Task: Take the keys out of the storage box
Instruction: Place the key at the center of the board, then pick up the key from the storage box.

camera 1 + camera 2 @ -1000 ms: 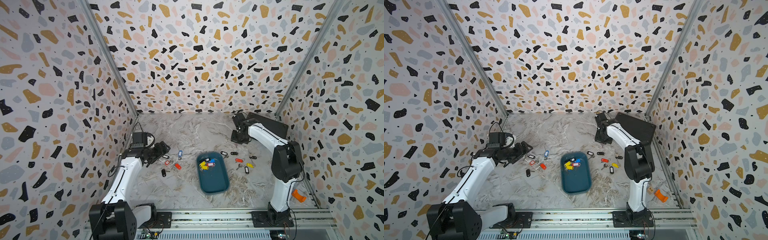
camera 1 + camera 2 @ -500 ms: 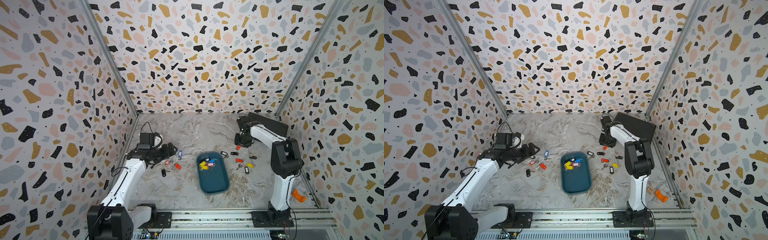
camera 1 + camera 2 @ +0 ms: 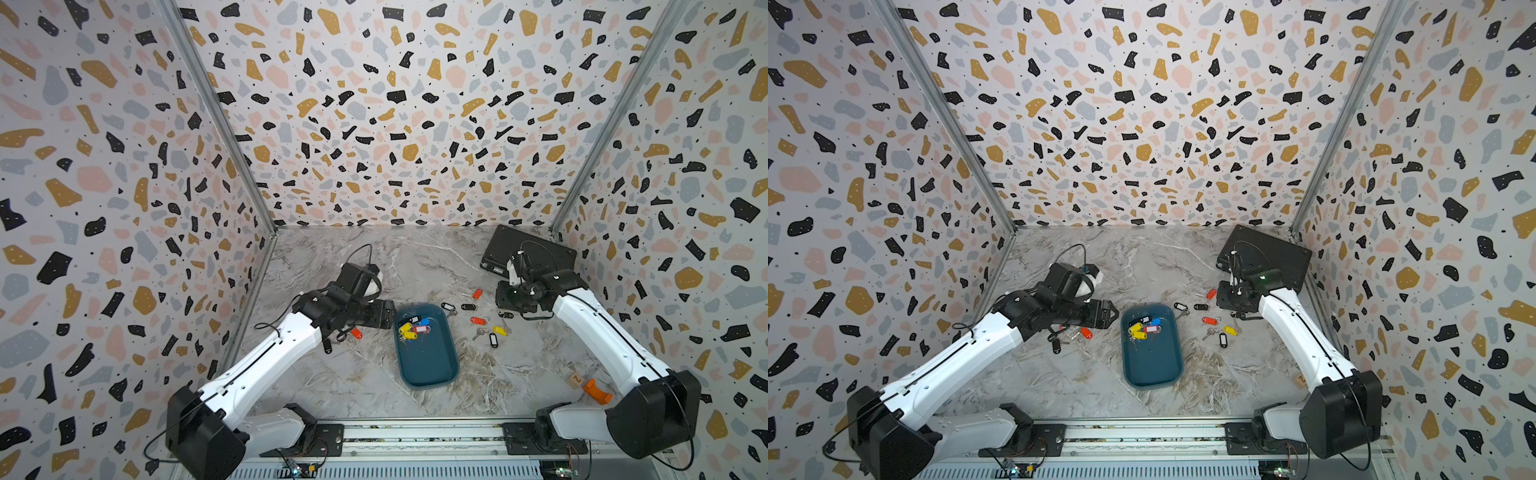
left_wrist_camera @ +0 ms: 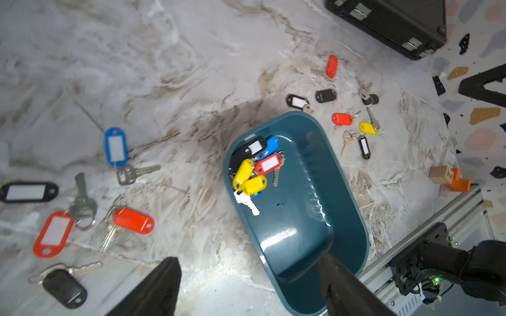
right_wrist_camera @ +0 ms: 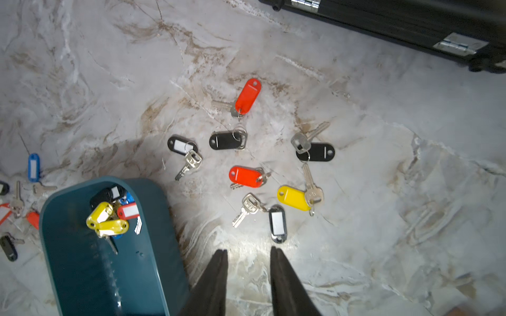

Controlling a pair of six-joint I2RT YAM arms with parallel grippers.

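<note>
The blue-green box [image 3: 432,365] lies on the marble desk [image 3: 361,382], in the middle between the two arms. Its long side points away from the front rail [image 3: 415,432]. Inside it, at the far end, there is a small heap of keys [image 3: 412,329] (two yellow tags, one red, one blue and one black are visible in the left wrist view). More keys lie outside on the desk. The right group [image 3: 484,322] has red, black and yellow tags and lies just beside the box. The left group [image 4: 133,220] has blue, red and black tags; in both top views the left arm [image 3: 270,357] hides a part of it. The left jaws stand wide apart and hold nothing; in both top views they are just beside the far left corner of the box. The right jaws are only a little apart, with nothing between them, and they point down at the desk near the right group. A black case [image 3: 528,249] lies in the far right corner.
</note>
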